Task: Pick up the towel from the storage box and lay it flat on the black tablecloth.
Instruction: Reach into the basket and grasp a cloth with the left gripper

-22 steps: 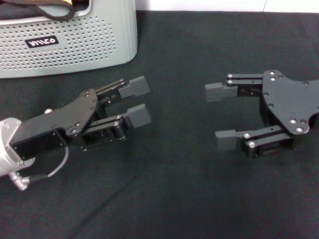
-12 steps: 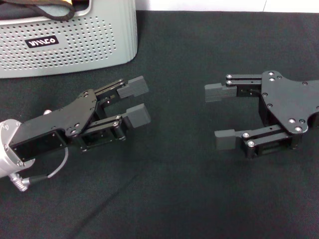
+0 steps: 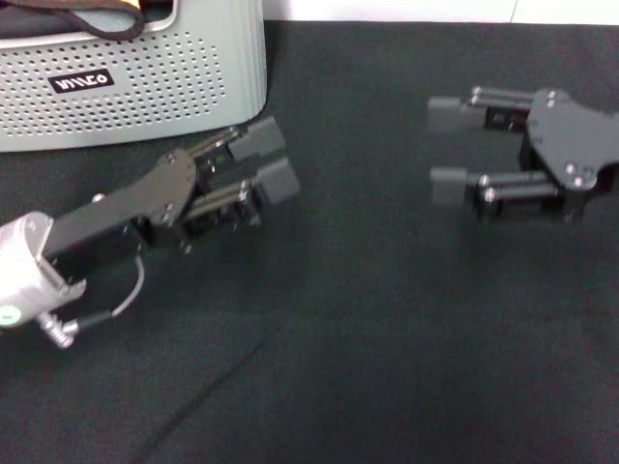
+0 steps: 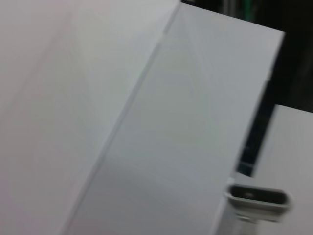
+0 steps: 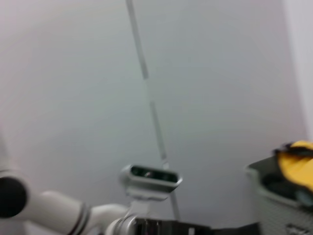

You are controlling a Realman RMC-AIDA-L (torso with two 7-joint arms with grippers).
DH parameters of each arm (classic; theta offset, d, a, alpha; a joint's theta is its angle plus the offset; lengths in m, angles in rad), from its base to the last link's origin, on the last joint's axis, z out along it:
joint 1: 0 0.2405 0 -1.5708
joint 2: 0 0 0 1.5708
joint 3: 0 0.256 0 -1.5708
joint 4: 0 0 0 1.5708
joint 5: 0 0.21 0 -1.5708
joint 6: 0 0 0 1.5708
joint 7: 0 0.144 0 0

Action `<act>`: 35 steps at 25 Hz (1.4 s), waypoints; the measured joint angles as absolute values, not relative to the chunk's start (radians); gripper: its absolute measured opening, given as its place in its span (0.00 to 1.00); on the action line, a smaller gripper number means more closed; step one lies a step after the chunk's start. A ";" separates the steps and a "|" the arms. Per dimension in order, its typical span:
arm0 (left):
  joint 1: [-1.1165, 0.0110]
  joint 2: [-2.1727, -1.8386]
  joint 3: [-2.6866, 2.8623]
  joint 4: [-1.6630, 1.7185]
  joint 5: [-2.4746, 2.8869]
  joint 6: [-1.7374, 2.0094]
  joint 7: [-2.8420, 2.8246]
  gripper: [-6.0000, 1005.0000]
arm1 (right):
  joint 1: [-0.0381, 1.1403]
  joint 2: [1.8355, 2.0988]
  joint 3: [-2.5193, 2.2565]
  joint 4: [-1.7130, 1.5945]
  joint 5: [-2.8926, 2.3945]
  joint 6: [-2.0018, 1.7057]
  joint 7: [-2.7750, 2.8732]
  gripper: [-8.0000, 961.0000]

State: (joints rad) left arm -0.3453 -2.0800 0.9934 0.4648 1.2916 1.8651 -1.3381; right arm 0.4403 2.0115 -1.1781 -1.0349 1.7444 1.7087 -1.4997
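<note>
Both grippers, left [image 3: 269,160] and right [image 3: 441,145], hover with jaws open over the black tablecloth [image 3: 368,348].

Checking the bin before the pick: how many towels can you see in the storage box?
1. A single towel, yellow-orange, bunched inside the storage box at the far left of the black tablecloth. The head view cuts off the box's interior, so more may be hidden.

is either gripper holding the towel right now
No. Left gripper and right gripper hang open and empty over the black tablecloth; the towel sits in the storage box.
</note>
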 joint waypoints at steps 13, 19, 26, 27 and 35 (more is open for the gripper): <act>-0.381 -2.089 0.968 0.449 1.100 1.591 -1.336 0.81 | 0.432 2.018 -1.036 -0.898 1.818 1.618 -1.612 0.91; -0.367 -2.090 0.968 0.449 1.013 1.484 -1.235 0.81 | 0.436 2.013 -1.024 -0.878 1.821 1.604 -1.642 0.91; -0.325 -2.091 0.938 0.430 0.930 1.434 -1.150 0.81 | 0.444 2.009 -1.024 -0.878 1.820 1.577 -1.645 0.91; -0.323 -2.091 0.928 0.422 0.922 1.430 -1.144 0.81 | 0.446 2.008 -1.024 -0.878 1.820 1.572 -1.645 0.91; -0.333 -2.092 0.908 0.376 0.915 1.382 -1.073 0.81 | 0.466 2.005 -1.023 -0.877 1.811 1.540 -1.646 0.91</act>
State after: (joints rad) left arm -0.3328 -2.0921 0.9080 0.3763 0.9149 1.3817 -1.0733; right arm 0.4661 2.0049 -1.0232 -0.8774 1.8114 1.5399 -1.6459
